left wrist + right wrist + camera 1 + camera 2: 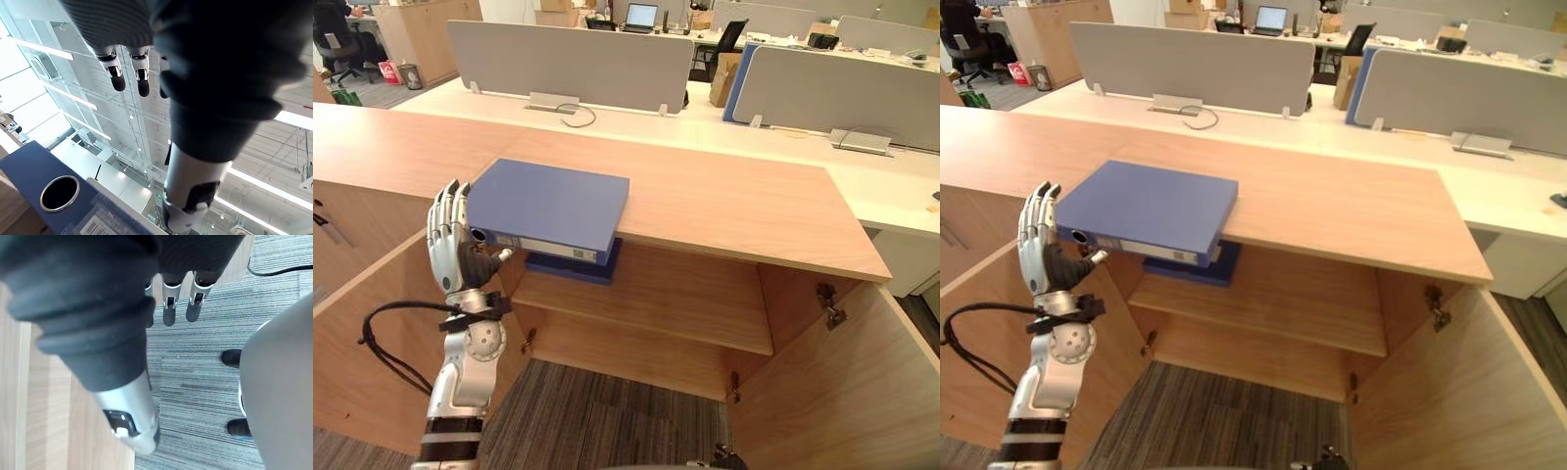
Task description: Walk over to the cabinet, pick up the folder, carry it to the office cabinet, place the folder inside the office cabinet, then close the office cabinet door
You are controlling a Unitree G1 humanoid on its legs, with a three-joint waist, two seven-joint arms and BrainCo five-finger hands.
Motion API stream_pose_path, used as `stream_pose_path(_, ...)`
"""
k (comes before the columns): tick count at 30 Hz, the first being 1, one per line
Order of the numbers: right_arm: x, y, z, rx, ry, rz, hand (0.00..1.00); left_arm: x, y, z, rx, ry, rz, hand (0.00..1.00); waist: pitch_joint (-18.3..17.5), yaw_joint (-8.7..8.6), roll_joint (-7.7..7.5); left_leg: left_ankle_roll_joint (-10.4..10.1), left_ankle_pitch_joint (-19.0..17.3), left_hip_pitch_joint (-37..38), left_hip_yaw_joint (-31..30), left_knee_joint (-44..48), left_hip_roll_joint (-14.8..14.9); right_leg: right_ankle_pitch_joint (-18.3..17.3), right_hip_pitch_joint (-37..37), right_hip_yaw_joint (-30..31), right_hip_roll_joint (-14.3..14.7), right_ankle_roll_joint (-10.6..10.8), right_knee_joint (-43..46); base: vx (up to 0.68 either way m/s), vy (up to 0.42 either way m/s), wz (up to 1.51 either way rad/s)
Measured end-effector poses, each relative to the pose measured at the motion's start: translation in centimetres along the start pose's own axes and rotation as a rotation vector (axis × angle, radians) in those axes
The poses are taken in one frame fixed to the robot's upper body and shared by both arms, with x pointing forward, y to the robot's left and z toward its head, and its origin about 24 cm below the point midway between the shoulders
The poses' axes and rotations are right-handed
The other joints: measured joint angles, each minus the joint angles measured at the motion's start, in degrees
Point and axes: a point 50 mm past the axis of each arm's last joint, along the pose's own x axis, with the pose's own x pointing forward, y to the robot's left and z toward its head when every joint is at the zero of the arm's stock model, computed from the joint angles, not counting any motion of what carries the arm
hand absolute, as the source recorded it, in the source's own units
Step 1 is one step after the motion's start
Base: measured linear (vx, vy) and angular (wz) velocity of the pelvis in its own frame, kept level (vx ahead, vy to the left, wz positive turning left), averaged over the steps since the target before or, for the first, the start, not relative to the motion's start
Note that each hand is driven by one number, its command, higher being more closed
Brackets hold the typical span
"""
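Note:
A blue folder (548, 206) lies flat on the wooden cabinet top (724, 206), its labelled spine hanging over the front edge. My left hand (450, 240) is raised upright just left of that spine, fingers straight and open. Its thumb points to the right, below the spine's ring hole (58, 192); I cannot tell whether it touches. My right hand's fingers (168, 313) hang straight above the grey carpet beside a wooden panel, holding nothing.
Below the top, the cabinet stands with both doors swung out: the left door (362, 333) and the right door (842, 392). A dark blue flat thing (573, 266) lies on the inner shelf (685, 299). Desks with grey dividers (568, 64) stand behind.

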Motion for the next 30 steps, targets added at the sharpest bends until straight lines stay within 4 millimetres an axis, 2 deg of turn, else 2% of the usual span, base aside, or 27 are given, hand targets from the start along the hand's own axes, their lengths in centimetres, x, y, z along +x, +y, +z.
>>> stream_pose_path(16,0.1,0.0,0.3,-0.002,-0.007,0.012,0.00,1.2,-0.1,-0.9,0.105,-0.054,-0.064,0.00,0.00,-1.08,0.27,-0.20,1.60,1.14,0.51,-2.67,-0.13,0.96,0.21,0.42,0.31,0.03,-1.16,-0.01,-0.003,-0.01)
stream_pose_path(30,0.1,0.1,0.5,-0.005,-0.012,0.015,0.00,1.5,-2.6,-1.6,0.212,-0.121,-0.261,0.00,0.01,-1.66,0.34,-0.24,1.90,1.11,0.52,-2.81,-0.18,1.11,0.09,0.46,0.36,0.06,-1.16,-0.01,-0.002,0.00)
